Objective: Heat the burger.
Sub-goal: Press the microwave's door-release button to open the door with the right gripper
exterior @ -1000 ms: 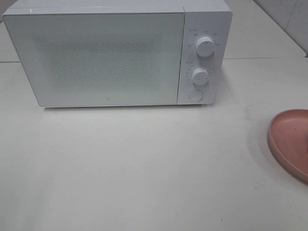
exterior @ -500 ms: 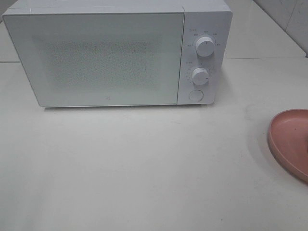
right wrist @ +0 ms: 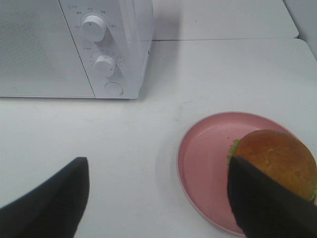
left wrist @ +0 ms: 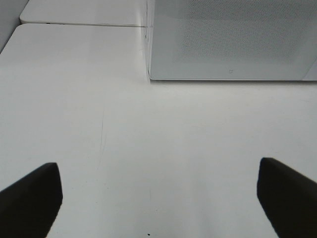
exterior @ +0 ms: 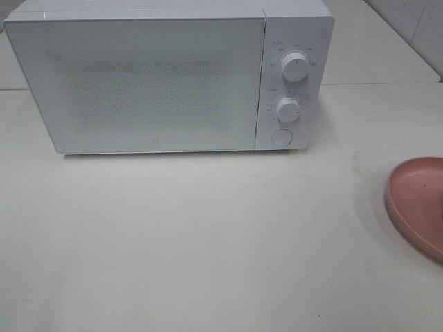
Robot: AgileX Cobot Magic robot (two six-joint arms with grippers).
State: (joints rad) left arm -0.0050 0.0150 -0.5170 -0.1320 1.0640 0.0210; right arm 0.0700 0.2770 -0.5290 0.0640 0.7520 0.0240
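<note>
The burger [right wrist: 277, 157], with a golden-brown bun and a green lettuce edge, sits on the round pink plate [right wrist: 205, 158] in the right wrist view. My right gripper [right wrist: 158, 163] hangs open above the table. One dark finger [right wrist: 265, 203] covers the burger's near side, and nothing lies between the fingers. The white microwave [exterior: 138, 83] stands at the back of the table with its door closed. My left gripper [left wrist: 157, 171] is open wide over bare table in front of the microwave [left wrist: 233, 39]. Neither gripper shows in the exterior high view, and the burger is out of frame there.
The microwave's panel carries two knobs [exterior: 295, 67] [exterior: 287, 109] and a round button [exterior: 281, 137]. Only the pink plate's [exterior: 419, 200] left part shows at the right edge of the high view. A tiled wall runs along the back right.
</note>
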